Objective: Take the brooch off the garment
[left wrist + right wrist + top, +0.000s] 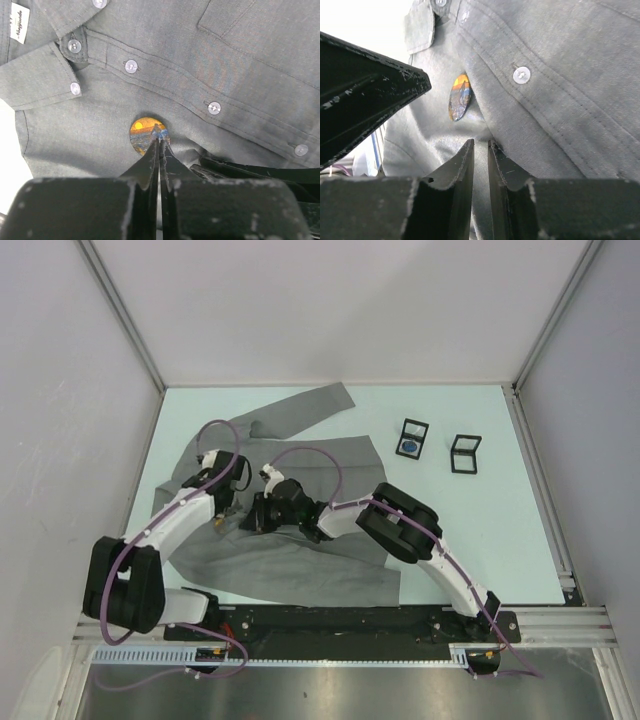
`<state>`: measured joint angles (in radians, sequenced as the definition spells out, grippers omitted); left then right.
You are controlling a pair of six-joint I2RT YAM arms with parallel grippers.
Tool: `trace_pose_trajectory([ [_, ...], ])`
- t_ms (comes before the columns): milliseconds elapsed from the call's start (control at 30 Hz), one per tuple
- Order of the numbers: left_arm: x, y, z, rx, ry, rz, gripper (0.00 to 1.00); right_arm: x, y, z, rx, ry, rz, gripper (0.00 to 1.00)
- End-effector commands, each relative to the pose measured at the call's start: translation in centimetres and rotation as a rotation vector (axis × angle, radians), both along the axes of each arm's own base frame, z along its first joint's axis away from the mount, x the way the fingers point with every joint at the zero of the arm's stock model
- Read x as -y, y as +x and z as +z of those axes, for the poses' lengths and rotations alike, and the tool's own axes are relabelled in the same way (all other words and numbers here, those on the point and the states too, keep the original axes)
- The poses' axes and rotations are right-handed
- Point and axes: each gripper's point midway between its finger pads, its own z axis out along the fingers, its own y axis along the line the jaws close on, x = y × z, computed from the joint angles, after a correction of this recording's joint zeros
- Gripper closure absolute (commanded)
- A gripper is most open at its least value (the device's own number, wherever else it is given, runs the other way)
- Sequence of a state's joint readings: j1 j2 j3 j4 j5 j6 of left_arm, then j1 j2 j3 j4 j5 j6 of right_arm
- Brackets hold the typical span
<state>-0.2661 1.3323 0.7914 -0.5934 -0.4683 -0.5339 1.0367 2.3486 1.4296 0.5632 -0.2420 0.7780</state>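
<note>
Grey cloth jacket (pixel 300 570) lies flat on pale green table (pixel 490 530). Its long axis runs diagonally, collar end toward far left, hem toward near right, with one sleeve reaching to the far side. The row of small pale buttons (pixel 131 66) follows that diagonal.

Round orange-and-blue brooch (pixel 147 134) sits on the chest, just beside the button strip and below the collar.

Left gripper (pixel 160 145): fingers pressed together, tips hovering above the brooch.

Right gripper (pixel 480 150): fingers nearly together around a raised fold of jacket cloth, just beside the brooch.

Two small black square frames (pixel 412 437) lie side by side, far right.
</note>
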Motion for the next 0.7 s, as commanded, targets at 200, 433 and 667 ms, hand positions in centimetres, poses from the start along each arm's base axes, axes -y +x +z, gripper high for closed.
trace_pose_trajectory([
  [200,-0.3,-0.6,-1.8,-0.084,0.039,-0.021,0.54,-0.4,0.4,3.9,0.039,0.05,0.05,0.76],
  [433,-0.7,-0.8,-3.5,-0.151,0.081,-0.01,0.53,-0.3,0.6,3.5,0.021,0.049,0.043,0.76],
  [667,-1.5,-1.3,-4.2,-0.194,0.107,0.043,0.57,-0.2,0.8,3.2,0.003,0.054,0.037,0.76],
])
